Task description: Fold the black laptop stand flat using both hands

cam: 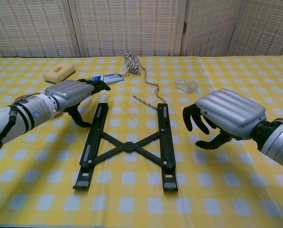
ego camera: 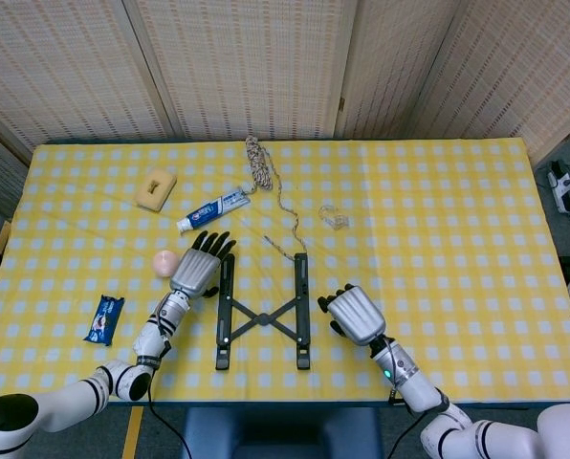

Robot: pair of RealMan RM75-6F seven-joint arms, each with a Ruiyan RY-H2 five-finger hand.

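The black laptop stand (ego camera: 262,311) (cam: 128,145) lies spread on the yellow checked cloth, two long bars joined by a crossed link. My left hand (ego camera: 196,270) (cam: 69,95) hovers just left of the left bar's far end, fingers apart, holding nothing. My right hand (ego camera: 351,314) (cam: 226,116) is low beside the right bar, a small gap away, fingers curved down and apart, empty.
Behind the stand lie a braided rope (ego camera: 266,186), a toothpaste tube (ego camera: 213,209), a clear plastic piece (ego camera: 334,216) and a yellow sponge (ego camera: 156,188). A pink ball (ego camera: 165,261) sits by my left hand; a blue packet (ego camera: 103,319) lies further left.
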